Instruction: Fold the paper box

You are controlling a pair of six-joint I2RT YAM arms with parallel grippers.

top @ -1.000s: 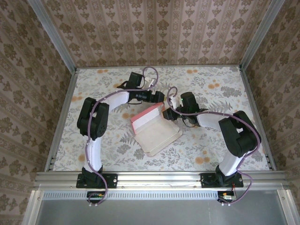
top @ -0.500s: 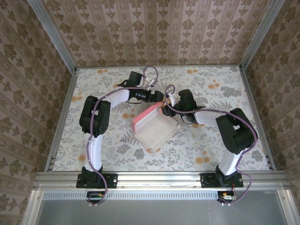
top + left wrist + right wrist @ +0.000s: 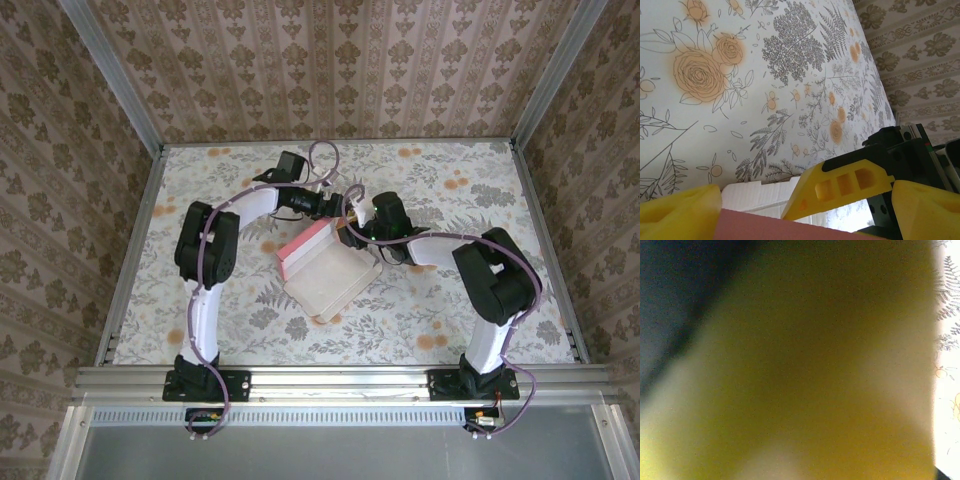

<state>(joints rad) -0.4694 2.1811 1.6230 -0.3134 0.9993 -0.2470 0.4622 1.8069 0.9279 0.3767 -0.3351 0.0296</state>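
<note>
1. The paper box (image 3: 330, 282) lies open in the middle of the worktop (image 3: 450, 300), pale inner side up. One pink wall (image 3: 303, 249) is raised along its far-left side.
2. Over the last second the right end effector (image 3: 349, 231) has swung leftward and away from the arm bases. It now sits at the far corner of the box, just beside the left end effector (image 3: 333, 206).
3. The box has shifted with it: its right corner has slid a little toward the far left, while the pink wall stands much as before.
4. The left end effector has hardly moved. In the left wrist view its fingers (image 3: 682, 210) are spread wide, with the pink card's top and a pale tabbed edge (image 3: 757, 196) between them and nothing pinched.
5. One yellow finger (image 3: 845, 187) of the right end effector reaches in over that tabbed edge. I cannot tell whether that pair is pinching the card or only pressing it, because its own wrist view is a close yellowish blur.
6. With both tools meeting at one corner, the step in hand looks like tucking the end tab beside the raised wall. Only one wall is clearly upright, so much of the folding appears to remain.
</note>
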